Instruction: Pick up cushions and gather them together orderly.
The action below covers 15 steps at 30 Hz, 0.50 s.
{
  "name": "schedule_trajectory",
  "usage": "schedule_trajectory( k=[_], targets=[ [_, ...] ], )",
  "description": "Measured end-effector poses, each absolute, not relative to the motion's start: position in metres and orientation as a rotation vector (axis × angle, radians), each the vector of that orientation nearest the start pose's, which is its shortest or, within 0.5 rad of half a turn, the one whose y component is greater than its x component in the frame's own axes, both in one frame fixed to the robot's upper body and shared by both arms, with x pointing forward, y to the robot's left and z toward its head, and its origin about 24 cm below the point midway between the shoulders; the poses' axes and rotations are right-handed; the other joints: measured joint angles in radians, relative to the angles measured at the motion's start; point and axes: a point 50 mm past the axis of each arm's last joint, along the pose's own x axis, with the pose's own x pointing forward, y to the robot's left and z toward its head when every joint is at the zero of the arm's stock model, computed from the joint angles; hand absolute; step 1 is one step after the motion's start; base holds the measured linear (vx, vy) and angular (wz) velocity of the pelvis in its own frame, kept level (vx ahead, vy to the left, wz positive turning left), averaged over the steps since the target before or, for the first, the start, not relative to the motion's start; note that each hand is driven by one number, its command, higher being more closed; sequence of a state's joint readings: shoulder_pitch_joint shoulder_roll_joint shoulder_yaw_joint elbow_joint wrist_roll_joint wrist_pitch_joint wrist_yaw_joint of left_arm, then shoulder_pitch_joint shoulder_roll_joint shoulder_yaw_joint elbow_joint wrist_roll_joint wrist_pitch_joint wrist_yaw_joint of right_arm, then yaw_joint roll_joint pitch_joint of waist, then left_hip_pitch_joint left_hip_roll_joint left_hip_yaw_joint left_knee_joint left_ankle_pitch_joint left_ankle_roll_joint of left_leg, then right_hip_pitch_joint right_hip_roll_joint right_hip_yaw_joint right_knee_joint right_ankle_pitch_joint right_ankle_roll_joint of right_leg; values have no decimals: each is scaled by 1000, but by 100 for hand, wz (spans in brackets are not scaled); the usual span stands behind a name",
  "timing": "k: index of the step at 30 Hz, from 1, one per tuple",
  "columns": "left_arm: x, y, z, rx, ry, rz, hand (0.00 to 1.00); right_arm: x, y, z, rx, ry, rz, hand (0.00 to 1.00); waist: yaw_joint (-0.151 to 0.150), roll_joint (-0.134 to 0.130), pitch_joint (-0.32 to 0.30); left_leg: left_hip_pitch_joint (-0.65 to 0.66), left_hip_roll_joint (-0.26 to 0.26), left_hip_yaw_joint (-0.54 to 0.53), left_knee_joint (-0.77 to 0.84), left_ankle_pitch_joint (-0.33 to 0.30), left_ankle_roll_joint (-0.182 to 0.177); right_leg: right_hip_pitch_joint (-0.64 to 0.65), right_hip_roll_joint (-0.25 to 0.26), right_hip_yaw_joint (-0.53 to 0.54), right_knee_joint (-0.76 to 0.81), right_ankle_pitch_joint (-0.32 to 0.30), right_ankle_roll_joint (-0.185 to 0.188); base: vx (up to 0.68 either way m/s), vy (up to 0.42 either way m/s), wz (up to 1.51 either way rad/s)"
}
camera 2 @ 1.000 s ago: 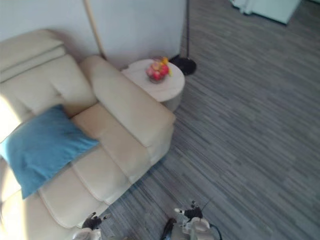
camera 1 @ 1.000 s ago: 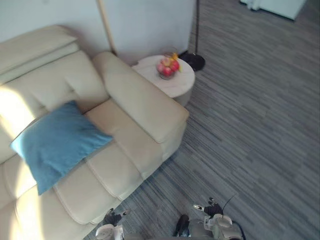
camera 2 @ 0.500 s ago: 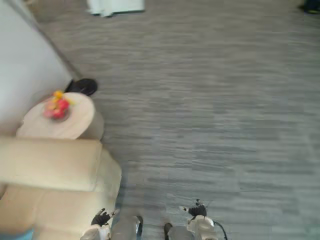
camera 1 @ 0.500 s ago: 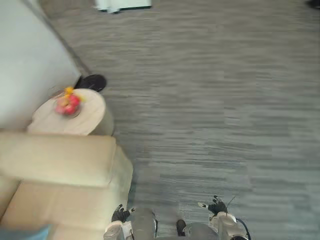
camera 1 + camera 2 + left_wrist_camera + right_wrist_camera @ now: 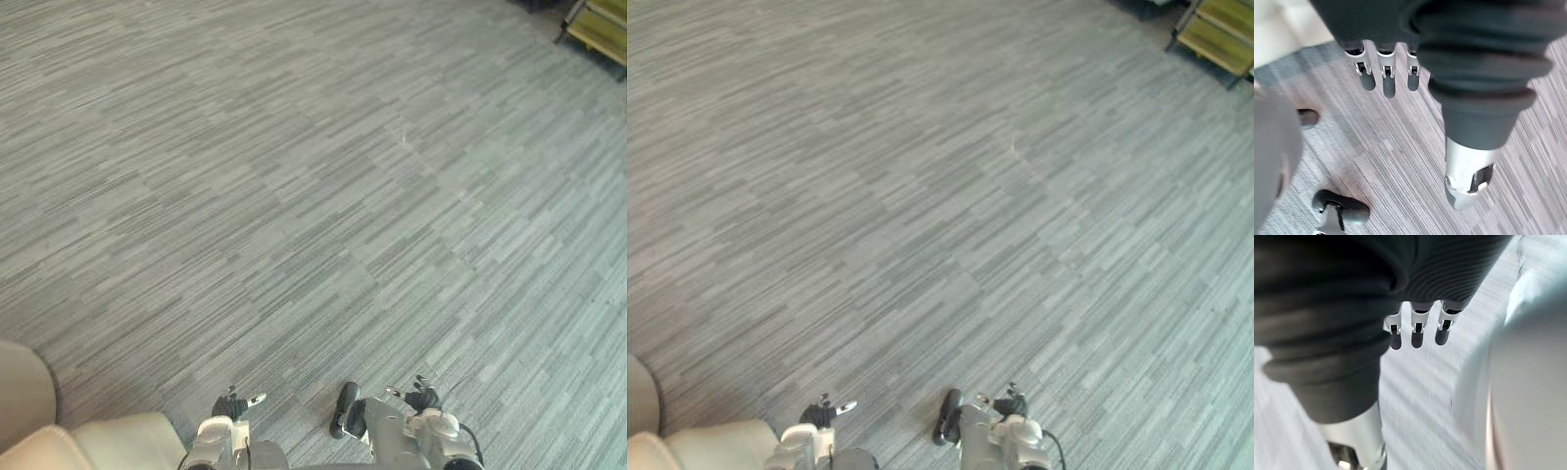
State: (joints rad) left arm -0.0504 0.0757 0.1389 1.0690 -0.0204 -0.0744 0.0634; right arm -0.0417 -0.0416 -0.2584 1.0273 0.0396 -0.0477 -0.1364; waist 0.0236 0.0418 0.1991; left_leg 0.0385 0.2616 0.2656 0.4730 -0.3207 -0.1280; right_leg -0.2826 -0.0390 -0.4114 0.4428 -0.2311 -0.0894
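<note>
Grey striped carpet [image 5: 313, 196] beneath straight-fingered left hand [image 5: 1387, 78]

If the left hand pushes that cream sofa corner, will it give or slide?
It would probably give a little: the sofa looks padded, with rounded edges. It is unlikely to slide: it seems bulky and sits on textured carpet. The left hand is open.

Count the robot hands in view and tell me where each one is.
2. The left hand hangs low over the grey carpet, next to the cream sofa corner. The right hand hangs over the carpet further right. Both are open and empty.
</note>
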Motion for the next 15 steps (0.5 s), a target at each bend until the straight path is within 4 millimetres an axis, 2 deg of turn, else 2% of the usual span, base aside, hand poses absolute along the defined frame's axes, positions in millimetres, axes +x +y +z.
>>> schedule_trajectory(
  k=[1, 2, 3, 4, 5, 6, 7, 9, 11, 12, 13, 14, 15],
  targets=[
    [147, 195, -146, 9, 939, 220, 0, 141, -207, -145, 64, 946, -407, 0, -3, 6, 1, -20, 13, -25, 70, 19, 13, 21, 16, 2, -10, -7, -8, 403, -298, -25],
    [145, 193, -147, -11, 942, 231, 0, 134, -209, -147, 68, 958, -431, 0, -1, 24, 8, -102, 47, -98, 297, 114, 89, 100, 54, 9, -62, -16, -20, 463, -311, -46],
    [142, 192, -147, -28, 939, 244, 0, 131, -209, -148, 68, 966, -438, 0, 6, 23, 10, -179, 63, -142, 491, 126, 108, 169, 85, 45, -103, -21, -30, 305, -184, -53],
    [142, 191, -147, -32, 938, 246, 0, 130, -208, -148, 68, 969, -440, 0, 12, 21, 11, -199, 61, -151, 535, 121, 103, 192, 92, 58, -115, -23, -32, 301, -157, -67],
    [142, 188, -146, -37, 934, 242, 0, 130, -207, -149, 73, 971, -444, 0, 25, 13, 13, -243, 44, -172, 593, 105, 79, 233, 96, 84, -143, -25, -36, 302, -123, -70],
    [148, 189, -143, -29, 906, 237, 0, 130, -205, -149, 84, 970, -445, 0, 36, 1, 19, -302, 6, -195, 610, 86, 66, 279, 97, 121, -180, -26, -36, 447, -160, -96],
    [151, 189, -141, -26, 886, 235, 0, 134, -203, -148, 103, 962, -448, 0, 45, -2, 21, -373, -29, -202, 582, 65, 65, 322, 97, 164, -220, -27, -34, 359, -93, -84],
    [153, 186, -139, -39, 873, 238, 0, 140, -200, -147, 131, 952, -456, 0, 54, -4, 23, -428, -68, -207, 483, 43, 68, 367, 97, 210, -254, -27, -32, 427, 4, -84],
    [155, 183, -138, -45, 863, 232, 0, 139, -198, -147, 151, 955, -468, 0, 69, -5, 21, -457, -155, -257, 205, 52, 55, 434, 74, 277, -303, -43, -7, 466, 103, -104],
    [154, 183, -139, -49, 865, 232, 0, 140, -199, -147, 151, 954, -469, 0, 82, -9, 13, -455, -203, -312, -54, 131, 36, 458, 54, 325, -317, -74, 20, 442, 149, -89],
    [154, 183, -139, -51, 862, 233, 0, 140, -198, -148, 151, 956, -468, 0, 85, -11, 15, -456, -210, -320, -74, 182, 34, 464, 48, 338, -319, -82, 26, 579, 203, -101],
    [153, 186, -138, -45, 860, 236, 0, 138, -192, -149, 163, 970, -459, 0, 96, -33, -1, -436, -242, -307, -96, 274, 45, 478, 17, 383, -326, -103, 41, 404, 138, -52],
    [153, 188, -138, -38, 858, 239, 0, 138, -188, -150, 172, 973, -453, 0, 91, -56, -14, -439, -260, -292, -90, 250, 59, 474, -7, 392, -323, -112, 41, 541, 117, -53]
  ],
)
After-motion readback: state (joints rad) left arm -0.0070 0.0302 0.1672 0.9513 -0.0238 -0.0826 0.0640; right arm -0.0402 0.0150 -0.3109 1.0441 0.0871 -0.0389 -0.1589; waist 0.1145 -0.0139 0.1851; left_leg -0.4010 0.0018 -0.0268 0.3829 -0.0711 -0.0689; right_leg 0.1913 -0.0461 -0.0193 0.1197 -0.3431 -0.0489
